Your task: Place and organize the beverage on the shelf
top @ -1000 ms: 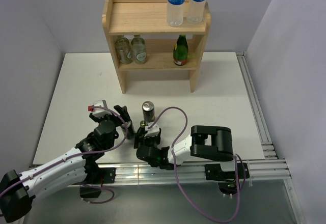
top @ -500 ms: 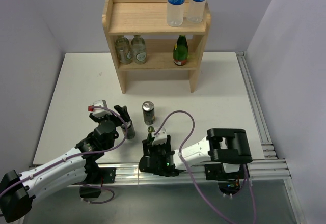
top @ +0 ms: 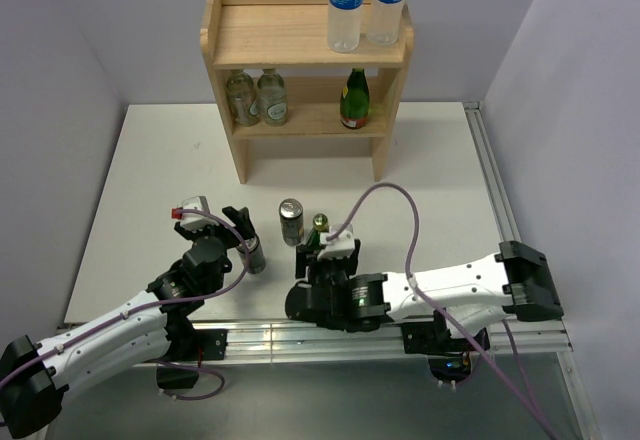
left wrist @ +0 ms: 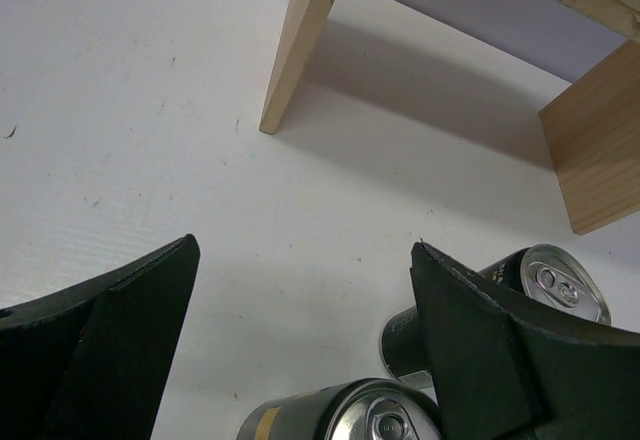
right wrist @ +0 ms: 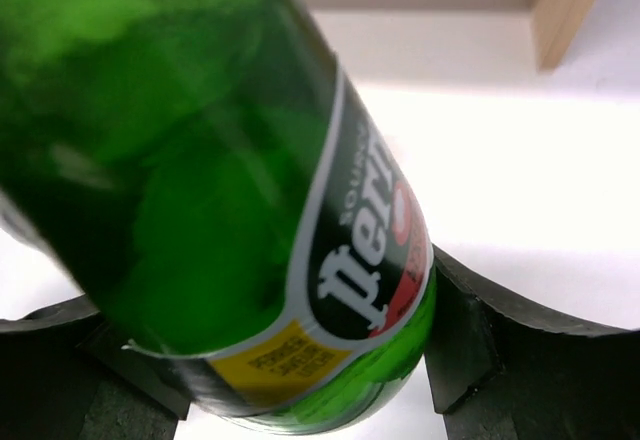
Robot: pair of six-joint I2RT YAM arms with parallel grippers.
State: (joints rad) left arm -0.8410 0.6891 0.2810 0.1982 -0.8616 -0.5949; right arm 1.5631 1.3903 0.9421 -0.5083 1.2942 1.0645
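- The green bottle [right wrist: 230, 180] is pinched between the right jaws. One dark finger [right wrist: 490, 350] presses its labelled side and the other shows at the bottom left of the right wrist view.
- From above, this bottle shows against the near middle of the tabletop [top: 160, 180], well short of the shelf [top: 270, 45]. Whether its base touches the tabletop cannot be told.
- A dark can [top: 291, 222] stands upright just left of the held bottle, apart from it.
- A second can [left wrist: 340, 422] stands nearer the left arm, low between the two fingers [left wrist: 120, 340] of the left jaws.
- The left jaws are spread wide and pinch nothing. Whether either finger touches that can cannot be told.
- In the left wrist view the first can shows just past the right-hand finger, partly hidden by it.
- The shelf stands at the far side of the tabletop, its two side panels resting on it.
- On its top tier, at the right end, two water bottles [top: 346, 5] [top: 390, 0] stand upright side by side.
- On the lower tier another green bottle [top: 354, 98] stands toward the right.
- Two pale bottles [top: 240, 98] [top: 272, 97] stand close together at the left of that tier.
- A purple cable [top: 400, 205] loops over the right arm.
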